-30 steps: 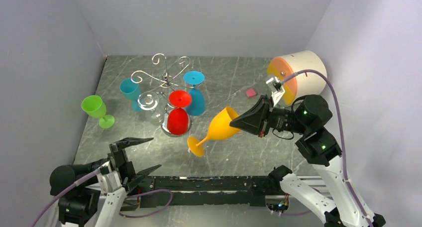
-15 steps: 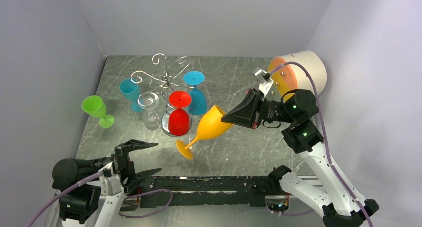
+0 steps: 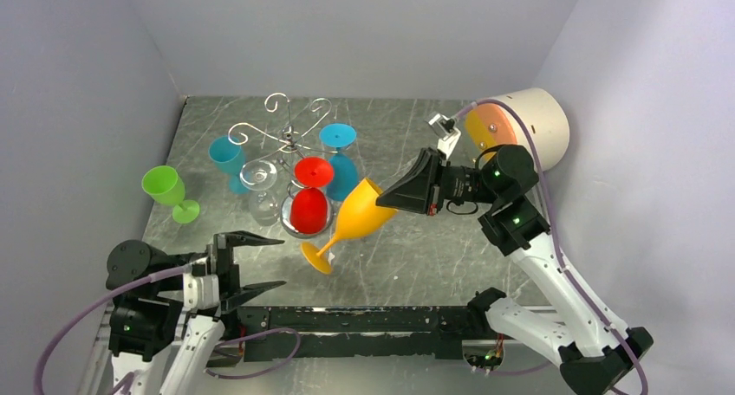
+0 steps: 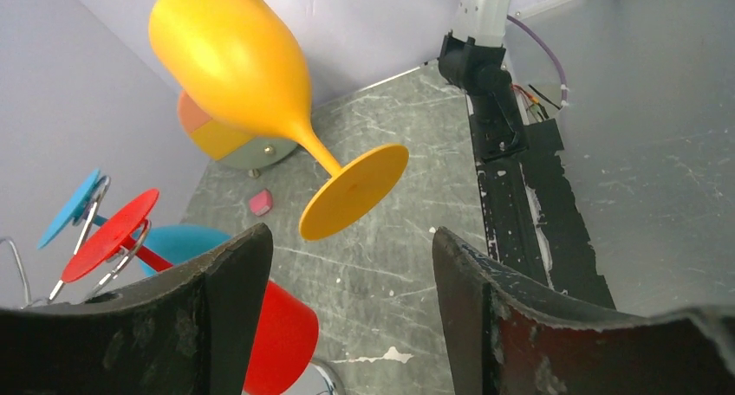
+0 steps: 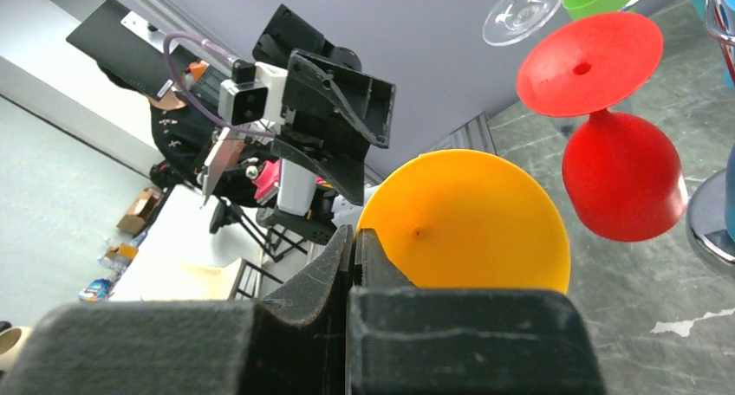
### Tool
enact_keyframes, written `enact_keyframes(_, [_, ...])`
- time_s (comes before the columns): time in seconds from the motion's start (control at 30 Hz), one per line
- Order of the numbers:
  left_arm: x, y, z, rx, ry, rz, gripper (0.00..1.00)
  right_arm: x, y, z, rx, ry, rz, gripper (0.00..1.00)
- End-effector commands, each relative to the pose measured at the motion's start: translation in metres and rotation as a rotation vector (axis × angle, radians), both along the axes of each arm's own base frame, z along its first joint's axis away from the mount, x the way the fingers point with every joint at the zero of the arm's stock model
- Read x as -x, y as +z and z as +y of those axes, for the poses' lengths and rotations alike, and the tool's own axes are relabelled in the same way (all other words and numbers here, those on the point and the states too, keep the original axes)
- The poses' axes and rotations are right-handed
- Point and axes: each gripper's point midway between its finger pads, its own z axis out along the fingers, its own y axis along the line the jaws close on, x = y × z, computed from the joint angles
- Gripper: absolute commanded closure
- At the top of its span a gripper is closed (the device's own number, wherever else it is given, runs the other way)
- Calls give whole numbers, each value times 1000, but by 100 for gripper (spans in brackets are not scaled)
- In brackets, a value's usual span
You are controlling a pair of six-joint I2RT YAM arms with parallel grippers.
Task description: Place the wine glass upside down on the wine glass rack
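- The yellow wine glass (image 3: 354,217) hangs in the air just right of the wine glass rack (image 3: 290,139) and nearer the arms. It is tilted, foot low.
- The right gripper (image 3: 384,204) is pinched shut on its rim.
- The left gripper (image 3: 276,262), on the near side of the rack, has its jaws apart and empty, and they face the foot.
- This looks like a handover. The left should close on the stem just above the foot before the right lets go.
- It should then turn the bowl down and slide the stem into a free arm, clear of the red glass (image 3: 309,206).
- Glasses: six.
  - Three hang on the rack: the red one, a blue glass (image 3: 341,171) and a clear glass (image 3: 258,183).
  - A second blue glass (image 3: 227,157) is beside the rack on its left.
  - A green glass (image 3: 166,187) is farther left.
- One rack, one pink piece (image 3: 438,161) and one tipped drum (image 3: 529,126); both lie to the right of the rack.
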Motion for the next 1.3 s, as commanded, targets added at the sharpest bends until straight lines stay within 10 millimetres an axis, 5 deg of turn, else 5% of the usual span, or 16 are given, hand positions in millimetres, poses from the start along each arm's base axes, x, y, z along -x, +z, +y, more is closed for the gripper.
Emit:
enact_keyframes(0.0, [-2, -3, -3, 0, -48, -15, 28, 6, 20, 4, -50, 35, -51, 100])
enact_keyframes(0.3, [-4, -8, -3, -8, -59, -7, 31, 24, 18, 51, -12, 126, -58, 100])
enact_keyframes(0.57, [6, -12, -2, -25, -66, -26, 41, 21, 17, 58, -10, 122, -64, 100])
enact_keyframes(0.9, [6, -12, -2, -31, -72, -23, 71, 22, 23, 58, -11, 129, -72, 100])
enact_keyframes(1.0, [6, -11, -2, -31, -76, -27, 91, 21, 25, 57, -10, 112, -84, 100])
enact_keyframes(1.27, [6, -3, -1, -31, -64, -53, 93, 11, 27, 53, 2, 21, -141, 62])
